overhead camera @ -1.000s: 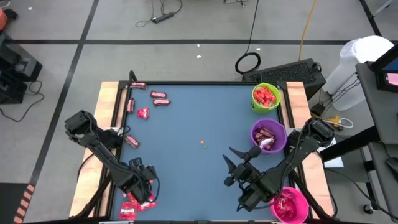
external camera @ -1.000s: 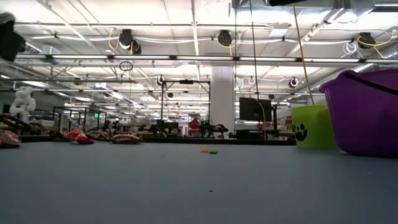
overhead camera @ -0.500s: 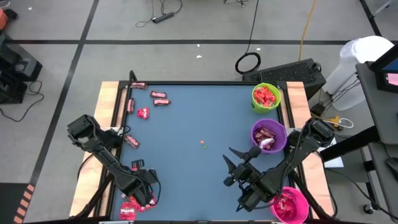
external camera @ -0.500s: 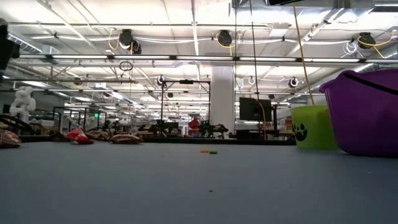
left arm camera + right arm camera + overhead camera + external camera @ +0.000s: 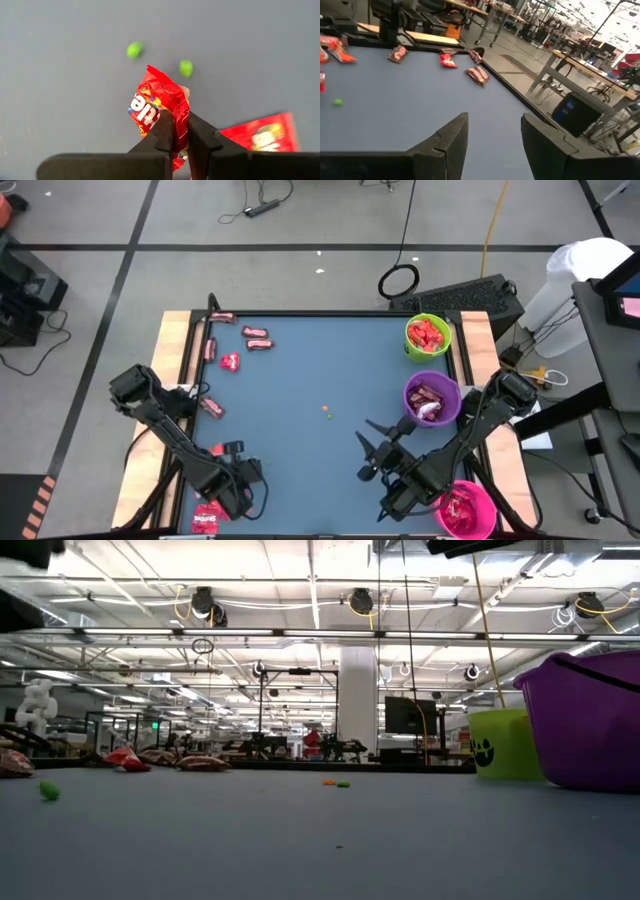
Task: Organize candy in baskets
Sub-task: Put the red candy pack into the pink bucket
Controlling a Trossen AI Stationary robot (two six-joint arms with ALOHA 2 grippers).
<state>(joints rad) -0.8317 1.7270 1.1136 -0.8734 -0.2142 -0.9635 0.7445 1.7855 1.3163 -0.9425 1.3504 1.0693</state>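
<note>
Lower left of the table (image 5: 300, 380), the left gripper (image 5: 175, 131) pinched a red candy (image 5: 160, 102) for sorting; the right gripper (image 5: 492, 132) waited, fingers apart.

Shiny red candy wrapper (image 5: 159, 102), white lettering

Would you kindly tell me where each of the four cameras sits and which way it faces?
High view: overhead, straight down on the table; both arms show.
Low view: at tabletop height, level toward the room; purple basket near, no arm clearly seen.
Left wrist view: above the tabletop, looking down; left hand pinching a red candy.
Right wrist view: across the table; right hand open.
Shared: high and low views both show the green basket.
</note>
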